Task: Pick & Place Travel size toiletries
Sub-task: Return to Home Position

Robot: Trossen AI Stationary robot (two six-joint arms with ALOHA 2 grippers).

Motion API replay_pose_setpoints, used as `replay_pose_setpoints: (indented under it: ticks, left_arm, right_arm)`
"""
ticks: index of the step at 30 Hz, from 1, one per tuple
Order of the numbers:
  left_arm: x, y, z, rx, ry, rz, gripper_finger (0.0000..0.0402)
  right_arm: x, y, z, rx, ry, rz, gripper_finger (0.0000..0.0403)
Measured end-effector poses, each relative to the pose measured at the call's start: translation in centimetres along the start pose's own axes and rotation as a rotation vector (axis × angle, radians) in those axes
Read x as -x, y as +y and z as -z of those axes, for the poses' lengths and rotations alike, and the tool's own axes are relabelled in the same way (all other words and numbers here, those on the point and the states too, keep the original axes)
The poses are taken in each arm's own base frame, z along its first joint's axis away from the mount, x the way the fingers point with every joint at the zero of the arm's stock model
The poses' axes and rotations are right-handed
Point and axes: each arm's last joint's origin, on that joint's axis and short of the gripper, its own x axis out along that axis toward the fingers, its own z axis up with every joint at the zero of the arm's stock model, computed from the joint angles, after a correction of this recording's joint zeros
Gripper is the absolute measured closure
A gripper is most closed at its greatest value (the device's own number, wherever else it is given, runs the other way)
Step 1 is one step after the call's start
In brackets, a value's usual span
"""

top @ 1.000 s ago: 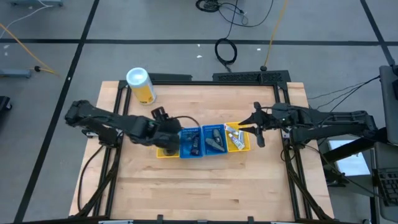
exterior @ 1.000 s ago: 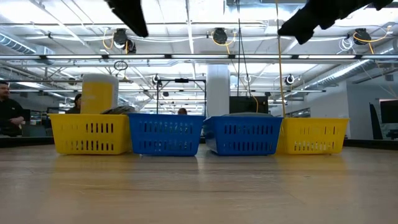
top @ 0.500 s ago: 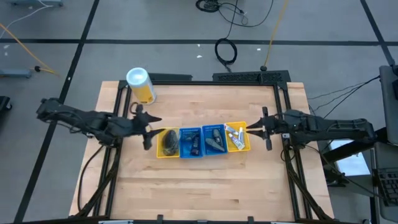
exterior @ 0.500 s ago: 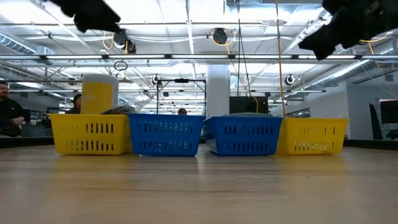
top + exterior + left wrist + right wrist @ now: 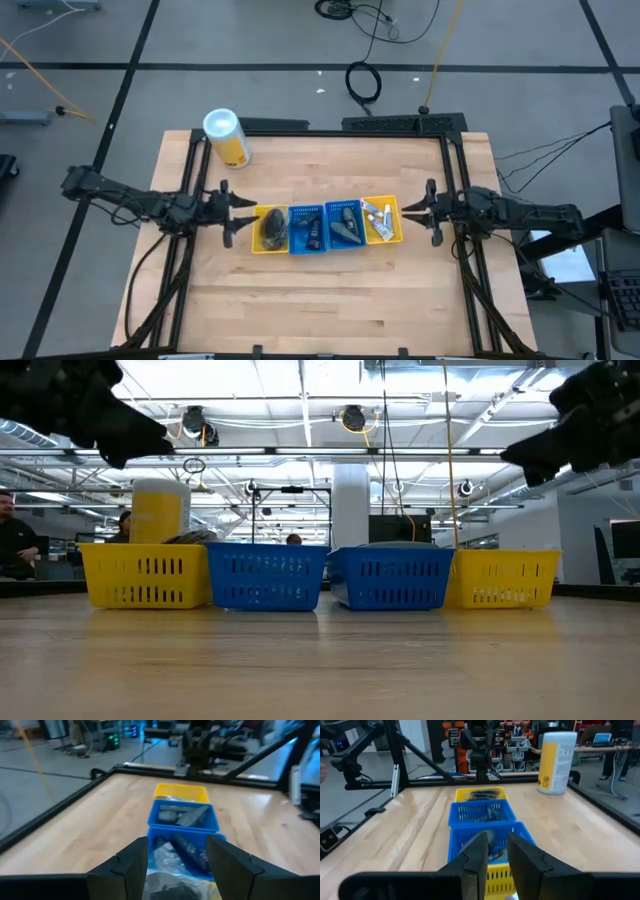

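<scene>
Four small bins stand in a row at mid-table: a yellow bin [image 5: 268,229] with clear packets of dark contents, a blue bin [image 5: 308,229] with dark mini bottles, a blue bin [image 5: 345,222] with dark grey oval pieces, and a yellow bin [image 5: 381,220] with white tubes. My left gripper [image 5: 240,212] hovers level just left of the row, open and empty [image 5: 177,860]. My right gripper [image 5: 412,210] hovers level just right of the row, open by a narrow gap with nothing in it [image 5: 497,855]. Both point along the row.
A big yellow canister with a white lid [image 5: 226,137] stands upright at the table's far left. Bare wood lies in front of and behind the bins. A dark frame [image 5: 400,124] runs along the table's edges. People show far off in the room [image 5: 18,545].
My left gripper has drawn back from above the left yellow bin toward the table's left edge, sinking and tipping from pointing down to level. My right gripper has drawn back from the right yellow bin toward the table's right edge and sunk. The bins have stayed put.
</scene>
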Motion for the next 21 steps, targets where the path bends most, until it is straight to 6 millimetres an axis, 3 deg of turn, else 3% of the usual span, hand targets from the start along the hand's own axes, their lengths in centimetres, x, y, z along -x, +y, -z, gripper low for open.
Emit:
replay_pose_setpoints:
  ticks: [9,15,21]
  left_arm:
    - [-0.1,0.2,3.4,0.006,-0.061,0.074,0.0213]
    - [-0.2,0.5,5.6,0.088,-0.037,0.066,0.0215]
    - [-0.2,0.9,6.4,0.177,0.036,-0.025,0.0215]
  right_arm:
    - [-0.3,-0.2,2.4,-0.010,-0.051,0.004,0.0340]
    - [-0.3,-0.1,1.9,0.020,-0.121,-0.012,0.0339]
    - [-0.4,0.0,2.0,0.093,-0.115,-0.031,0.0339]
